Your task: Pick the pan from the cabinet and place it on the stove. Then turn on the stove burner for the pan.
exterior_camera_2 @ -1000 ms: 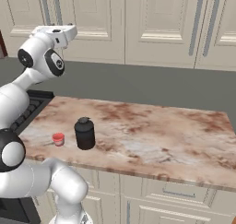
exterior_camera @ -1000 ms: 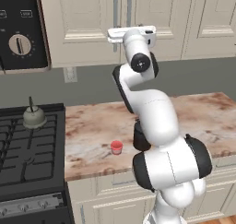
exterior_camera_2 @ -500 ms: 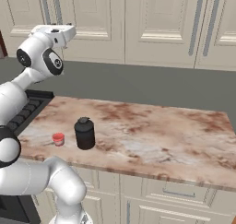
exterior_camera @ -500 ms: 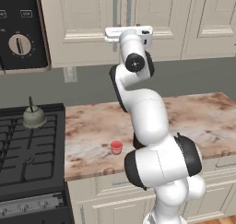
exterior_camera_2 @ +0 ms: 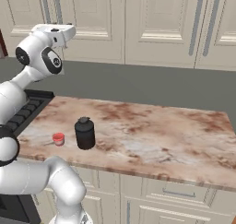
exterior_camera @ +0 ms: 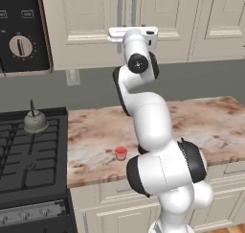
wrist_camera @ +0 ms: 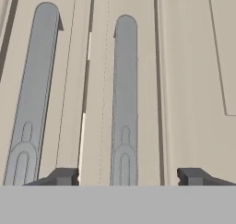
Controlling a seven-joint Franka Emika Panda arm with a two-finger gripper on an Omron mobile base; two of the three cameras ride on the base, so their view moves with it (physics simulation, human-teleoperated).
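The hand [wrist_camera: 126, 177] sits spread astride the right bar handle [wrist_camera: 124, 98] of the closed cabinet [exterior_camera: 91, 26]; pinch squarely before pulling the door outward

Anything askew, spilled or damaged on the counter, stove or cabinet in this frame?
Nothing stands out. The cabinet doors are shut, kettle upright on the stove, red cup and black jar upright on the counter, no spills. The gripper straddles a door handle.
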